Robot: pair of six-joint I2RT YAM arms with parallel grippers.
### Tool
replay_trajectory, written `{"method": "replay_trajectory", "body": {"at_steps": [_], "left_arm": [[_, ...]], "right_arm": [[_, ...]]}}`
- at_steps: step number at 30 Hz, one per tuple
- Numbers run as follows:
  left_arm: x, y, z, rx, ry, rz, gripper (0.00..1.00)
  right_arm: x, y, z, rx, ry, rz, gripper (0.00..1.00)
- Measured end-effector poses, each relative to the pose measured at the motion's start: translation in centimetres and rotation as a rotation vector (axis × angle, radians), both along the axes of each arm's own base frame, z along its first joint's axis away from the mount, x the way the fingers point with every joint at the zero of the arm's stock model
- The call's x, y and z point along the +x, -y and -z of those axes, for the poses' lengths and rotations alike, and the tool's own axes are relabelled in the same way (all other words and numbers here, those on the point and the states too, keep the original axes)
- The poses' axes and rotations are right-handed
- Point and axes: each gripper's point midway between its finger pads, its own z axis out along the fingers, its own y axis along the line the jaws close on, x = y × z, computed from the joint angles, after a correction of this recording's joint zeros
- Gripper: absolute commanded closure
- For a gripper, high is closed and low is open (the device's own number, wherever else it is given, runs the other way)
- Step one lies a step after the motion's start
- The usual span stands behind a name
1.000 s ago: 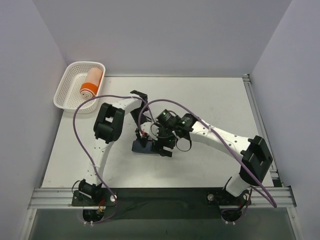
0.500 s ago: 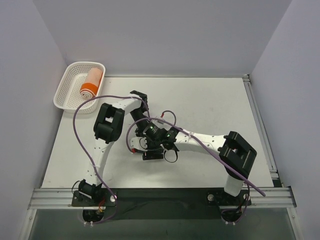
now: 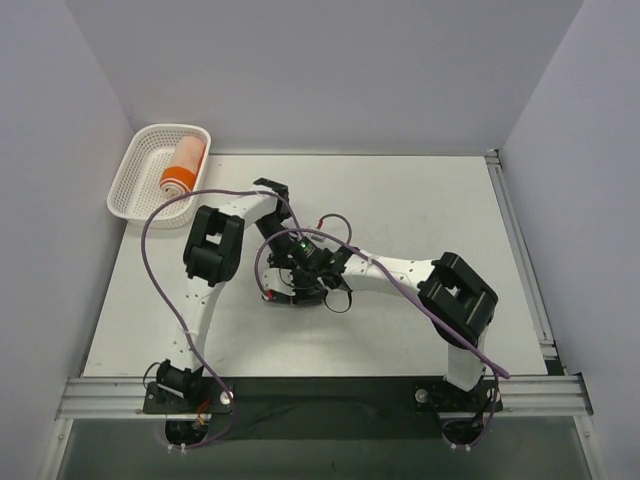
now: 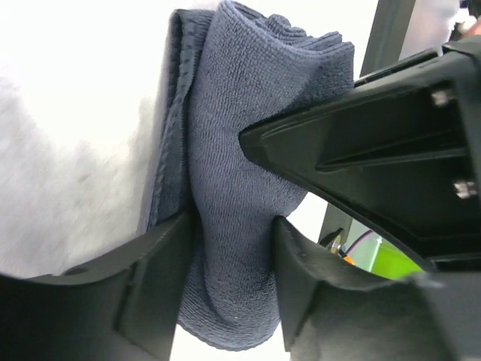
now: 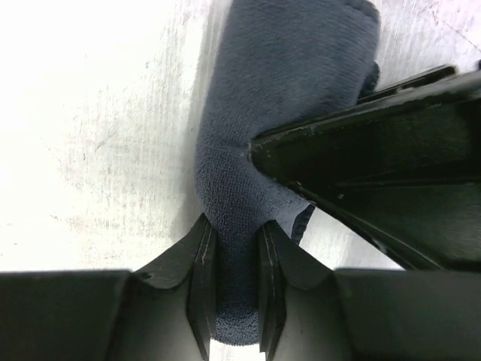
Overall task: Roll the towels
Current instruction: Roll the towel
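The navy towel lies bunched lengthwise on the white table, and only my right gripper holds it. My left gripper is opening, with the towel loose between its fingers. From the opposite side my right gripper pinches one end of the same navy towel tightly. In the top view the two grippers meet nose to nose at mid-table, left and right, covering the towel. The orange towel, with a white band, lies rolled in the basket.
The white lattice basket stands at the table's far left corner, by the left wall. Purple cables loop over both arms near the grippers. Grey walls close in the table on three sides; a metal rail runs along the near edge.
The right arm has swung in to the left and its gripper has closed on the navy towel beside the left gripper. The towel, visible on the table a second ago, is now covered from above.
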Motion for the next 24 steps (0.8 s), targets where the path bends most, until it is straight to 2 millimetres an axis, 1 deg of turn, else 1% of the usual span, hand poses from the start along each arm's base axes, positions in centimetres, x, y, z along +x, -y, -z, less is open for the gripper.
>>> {"method": "replay_trajectory", "body": {"at_steps": [4, 6, 8, 10, 11, 12, 13, 14, 16, 18, 19, 20, 21, 22, 24], "left_arm": [[1.6, -1.0, -0.6, -0.014, 0.033, -0.049, 0.34], [3.4, -1.8, -0.9, -0.029, 0.079, -0.084, 0.33], [6.4, -2.6, -1.4, -0.053, 0.172, -0.125, 0.32], [11.2, -3.9, -2.3, -0.084, 0.342, -0.173, 0.28], [13.7, -4.8, -3.2, -0.099, 0.429, -0.206, 0.26], [16.4, -6.2, -4.6, -0.116, 0.527, -0.246, 0.26], [18.1, -7.5, -6.1, -0.124, 0.598, -0.281, 0.26], [19.5, -9.0, -7.8, -0.128, 0.662, -0.315, 0.25], [21.4, -12.1, -11.2, -0.131, 0.773, -0.384, 0.25], [22.0, -15.0, -14.4, -0.13, 0.855, -0.446, 0.25], [21.8, -16.2, -15.8, -0.131, 0.88, -0.479, 0.25], [21.1, -17.5, -17.2, -0.131, 0.897, -0.517, 0.25], [20.1, -18.2, -17.9, -0.135, 0.897, -0.546, 0.25], [18.6, -18.7, -18.4, -0.136, 0.887, -0.571, 0.25], [15.4, -18.8, -18.4, -0.136, 0.854, -0.591, 0.25]], "right_arm": [[0.3, -0.6, 0.0, 0.015, -0.079, -0.002, 1.0], [0.6, -1.0, -0.1, 0.029, -0.113, -0.001, 1.0], [0.8, -1.3, -0.1, 0.043, -0.153, 0.008, 1.0], [0.7, -1.3, 0.0, 0.051, -0.219, 0.013, 1.0], [0.7, -1.3, -0.1, 0.058, -0.25, 0.018, 1.0], [0.8, -1.3, -0.1, 0.066, -0.285, 0.027, 1.0], [0.8, -1.3, -0.1, 0.075, -0.323, 0.036, 1.0], [0.9, -1.3, -0.1, 0.087, -0.364, 0.048, 1.0], [1.1, -1.3, -0.2, 0.117, -0.457, 0.08, 1.0], [1.4, -1.2, -0.2, 0.157, -0.567, 0.12, 1.0], [1.5, -1.1, -0.2, 0.173, -0.615, 0.137, 1.0], [1.6, -1.2, -0.3, 0.188, -0.665, 0.154, 1.0], [1.7, -1.2, -0.3, 0.202, -0.711, 0.169, 1.0], [1.7, -1.2, -0.3, 0.21, -0.758, 0.185, 1.0], [1.7, -1.4, -0.3, 0.225, -0.851, 0.211, 1.0]]}}
